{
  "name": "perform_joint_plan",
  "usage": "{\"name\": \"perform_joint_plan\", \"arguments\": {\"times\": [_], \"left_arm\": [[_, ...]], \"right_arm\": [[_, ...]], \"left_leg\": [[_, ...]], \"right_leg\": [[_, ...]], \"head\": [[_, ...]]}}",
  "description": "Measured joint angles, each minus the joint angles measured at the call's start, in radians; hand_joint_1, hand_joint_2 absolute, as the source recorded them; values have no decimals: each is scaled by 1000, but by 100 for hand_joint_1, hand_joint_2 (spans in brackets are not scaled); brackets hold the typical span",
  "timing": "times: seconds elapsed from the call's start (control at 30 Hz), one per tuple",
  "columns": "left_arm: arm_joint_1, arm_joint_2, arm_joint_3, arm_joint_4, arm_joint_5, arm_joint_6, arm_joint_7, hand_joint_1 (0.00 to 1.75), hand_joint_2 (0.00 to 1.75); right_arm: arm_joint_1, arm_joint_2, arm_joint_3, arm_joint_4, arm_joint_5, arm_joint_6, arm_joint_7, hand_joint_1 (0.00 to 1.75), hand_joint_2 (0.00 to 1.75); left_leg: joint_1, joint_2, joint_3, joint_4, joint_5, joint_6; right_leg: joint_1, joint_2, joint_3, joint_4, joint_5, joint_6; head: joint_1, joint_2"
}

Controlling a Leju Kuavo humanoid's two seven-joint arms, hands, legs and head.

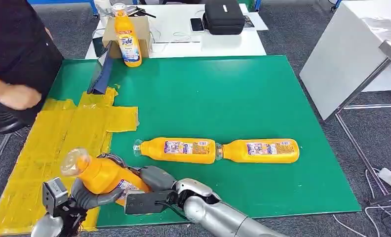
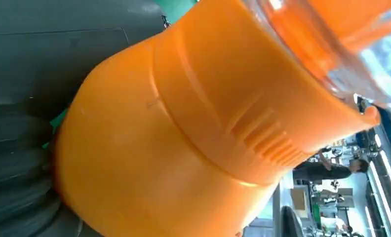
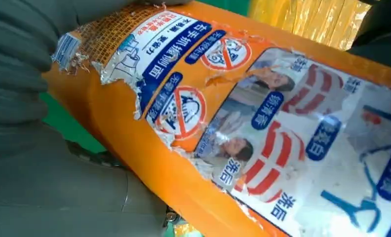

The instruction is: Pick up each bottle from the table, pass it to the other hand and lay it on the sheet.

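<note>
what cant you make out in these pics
- Held bottle's base: wrist views, cut off.
- Upright bottle small print: head view, too small.
- Person: head view, cropped.

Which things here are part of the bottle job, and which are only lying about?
Job: held orange bottle, left hand, right hand, two lying bottles, yellow sheet.
Lying about: upright Tide bottle, cardboard box, black case, phone.
</note>
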Motion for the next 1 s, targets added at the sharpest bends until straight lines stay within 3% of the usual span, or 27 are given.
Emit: {"name": "perform_joint_plan", "arguments": {"times": [0.07,0.1,0.13,0.3,0.6,0.8,1.0], "left_arm": [[-5,-3,-2,-6,-11,6,-1,175,175],[-7,-5,-3,-9,-16,9,-2,175,175],[-11,-6,-4,-11,-21,12,-5,175,175],[-18,-17,-11,-39,-130,119,-47,175,175],[60,-29,144,-166,-792,733,-9,175,175],[65,-38,180,-136,-1133,860,142,175,175],[4,-41,91,-3,-1370,842,346,175,175]], "right_arm": [[1,-4,-24,-7,8,2,-1,175,175],[3,-5,-34,-11,11,2,-1,119,175],[4,-6,-45,-14,13,2,-2,0,175],[23,-17,-106,-43,87,-56,0,0,175],[61,-89,-307,-222,191,-98,57,0,175],[89,-137,-383,-283,184,-88,61,0,175],[160,-215,-447,-337,185,-74,37,0,175]], "left_leg": [[0,0,0,0,0,0],[0,0,0,0,0,0],[0,0,0,0,0,0],[0,0,0,0,0,0],[0,1,0,0,0,0],[0,0,0,0,0,0],[-2,-1,0,0,0,0]], "right_leg": [[0,0,0,0,0,0],[0,0,0,0,0,0],[0,0,0,0,0,0],[0,0,0,0,0,0],[0,0,0,0,0,0],[0,0,0,0,0,0],[-2,-1,1,0,1,1]], "head": [[0,0],[0,0],[0,0],[0,0],[0,0],[0,0],[0,0]]}}
